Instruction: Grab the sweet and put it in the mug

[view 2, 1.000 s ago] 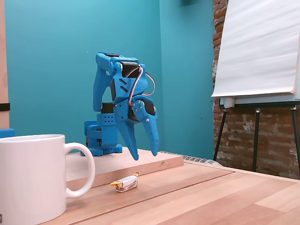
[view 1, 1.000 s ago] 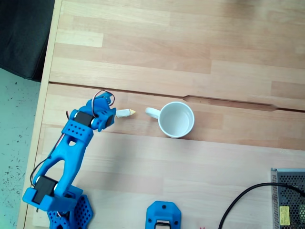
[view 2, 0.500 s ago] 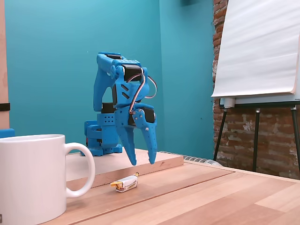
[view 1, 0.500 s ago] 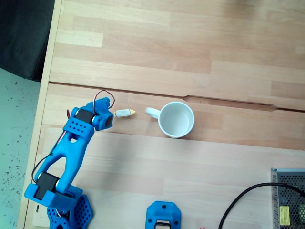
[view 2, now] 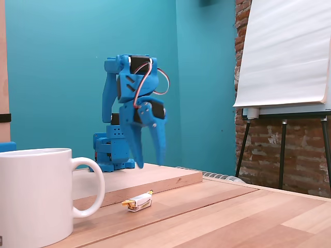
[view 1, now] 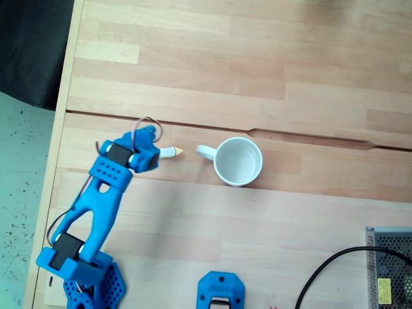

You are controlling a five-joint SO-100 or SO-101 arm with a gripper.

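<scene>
Counted on the table [view 1: 270, 77]: 1 sweet [view 1: 171, 152], 1 mug [view 1: 237, 161], 1 blue arm [view 1: 96, 212], 1 metal mesh box [view 1: 389, 269] at the bottom right corner, 1 black cable [view 1: 328, 267].

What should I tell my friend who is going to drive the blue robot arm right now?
Gripper: open, empty, hanging in the air above the table, fingers pointing down. In the top-down fixed view it sits over the sweet's far end from the mug.
Sweet: lying on the wooden table, untouched, just beside the mug's handle side.
Mug: upright and empty, handle pointing toward the sweet.
Done: the arm is lined up near the sweet, nothing more.
Left: lower the gripper, close on the sweet, lift it, carry it over the mug and drop it in.
</scene>
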